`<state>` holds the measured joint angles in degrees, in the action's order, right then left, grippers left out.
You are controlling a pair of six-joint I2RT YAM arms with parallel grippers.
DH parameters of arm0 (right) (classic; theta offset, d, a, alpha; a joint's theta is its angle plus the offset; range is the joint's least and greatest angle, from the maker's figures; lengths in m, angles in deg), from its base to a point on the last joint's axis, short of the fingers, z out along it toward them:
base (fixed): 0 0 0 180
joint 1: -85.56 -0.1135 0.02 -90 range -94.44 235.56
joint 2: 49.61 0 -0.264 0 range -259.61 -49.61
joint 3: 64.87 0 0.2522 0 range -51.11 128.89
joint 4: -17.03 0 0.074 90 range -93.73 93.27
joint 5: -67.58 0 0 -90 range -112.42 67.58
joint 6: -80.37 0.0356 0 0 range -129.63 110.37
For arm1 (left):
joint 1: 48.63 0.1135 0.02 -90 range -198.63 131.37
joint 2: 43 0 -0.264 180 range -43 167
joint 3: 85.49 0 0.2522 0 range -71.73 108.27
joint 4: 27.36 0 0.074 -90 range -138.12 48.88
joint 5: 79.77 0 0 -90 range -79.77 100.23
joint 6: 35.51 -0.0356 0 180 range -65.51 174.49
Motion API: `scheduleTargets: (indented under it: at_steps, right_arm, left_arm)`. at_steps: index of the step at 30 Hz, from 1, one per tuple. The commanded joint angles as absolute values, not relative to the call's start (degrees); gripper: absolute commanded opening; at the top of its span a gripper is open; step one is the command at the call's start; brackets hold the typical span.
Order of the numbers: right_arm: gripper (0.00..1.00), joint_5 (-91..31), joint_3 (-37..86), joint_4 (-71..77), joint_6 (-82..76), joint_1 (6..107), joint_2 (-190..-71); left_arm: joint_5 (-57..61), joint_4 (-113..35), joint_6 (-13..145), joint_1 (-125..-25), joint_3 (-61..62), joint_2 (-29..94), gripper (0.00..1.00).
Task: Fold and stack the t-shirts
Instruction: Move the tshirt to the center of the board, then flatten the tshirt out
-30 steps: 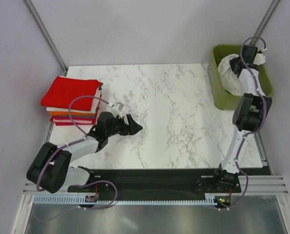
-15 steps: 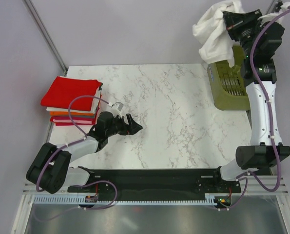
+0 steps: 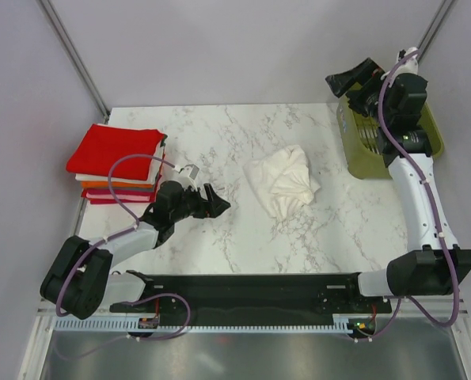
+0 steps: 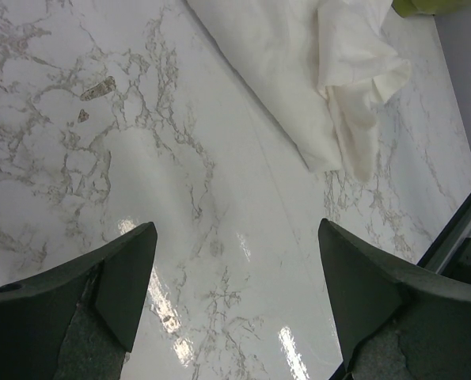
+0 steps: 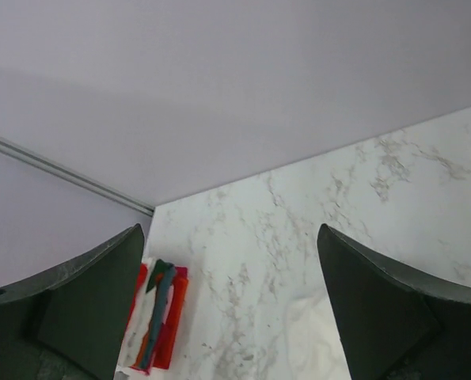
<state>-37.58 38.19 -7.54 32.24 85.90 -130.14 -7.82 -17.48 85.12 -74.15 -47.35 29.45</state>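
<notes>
Though near basket [image 3: 349, 144], wht tee [image 3: 282, 184] lies outside.

Right tool [image 5: 229, 237] fingers wide apart, marble table [image 5: 362, 198] below, stacked t-shirts [image 5: 157, 328] lower left

A white marble-patterned table [image 3: 243, 142] with grey veining fills the middle of the top view. An olive-green plastic basket [image 3: 367, 168] with slotted walls stands at its far right corner. A black plate [image 3: 251, 285] runs along the near edge. Behind, a plain grey wall [image 3: 235, 47] is framed by two slanting metal poles [image 3: 73, 51].
</notes>
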Motion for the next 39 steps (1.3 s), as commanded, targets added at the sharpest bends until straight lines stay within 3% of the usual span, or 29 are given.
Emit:
scheduleTargets:
  at_steps: [1,7,9,14,21,23,30,34,39]
  right_arm:
    - [0.98,-35.1,32.8,-10.4,24.4,86.0,-126.4]
    - [0.98,-31.9,22.1,-11.6,21.1,86.0,-119.2]
    - [0.98,-32.1,17.7,-11.5,21.9,86.0,-116.9]
    - [0.98,-22.8,7.4,-13.0,29.3,86.0,-110.7]
    - [0.98,-30.7,-4.2,-7.0,31.4,86.0,-111.1]
    - [0.95,-34.6,-8.4,-3.7,31.6,85.9,-112.4]
    - [0.95,-19.8,-9.2,-6.0,24.0,71.1,-121.0]
    - [0.91,-18.8,-6.4,-8.2,20.7,66.6,-126.9]
    - [0.77,-14.7,-4.6,-11.1,16.9,61.9,-127.8]
  left_arm:
    - [-6.8,-16.7,82.4,-74.3,-46.5,28.2,0.9]
    - [-5.8,-16.8,82.9,-74.3,-47.1,27.1,0.92]
    - [-4.8,-17.1,83.3,-74.3,-47.5,25.6,0.97]
    - [0.8,-19.6,88.8,-74.3,-48.7,22.9,1.0]
    - [-4.7,-14.9,87.4,-74.3,-50.1,23.4,0.96]
    - [-5.2,-13.3,87.3,-74.3,-50.8,22.4,0.96]
    - [-5.5,-13.6,86.7,-74.3,-50.3,23.0,0.95]
    - [-8.0,-13.6,86.5,-74.3,-49.1,24.6,0.95]
    - [-8.7,-13.7,86.7,-74.3,-48.4,26.3,0.92]
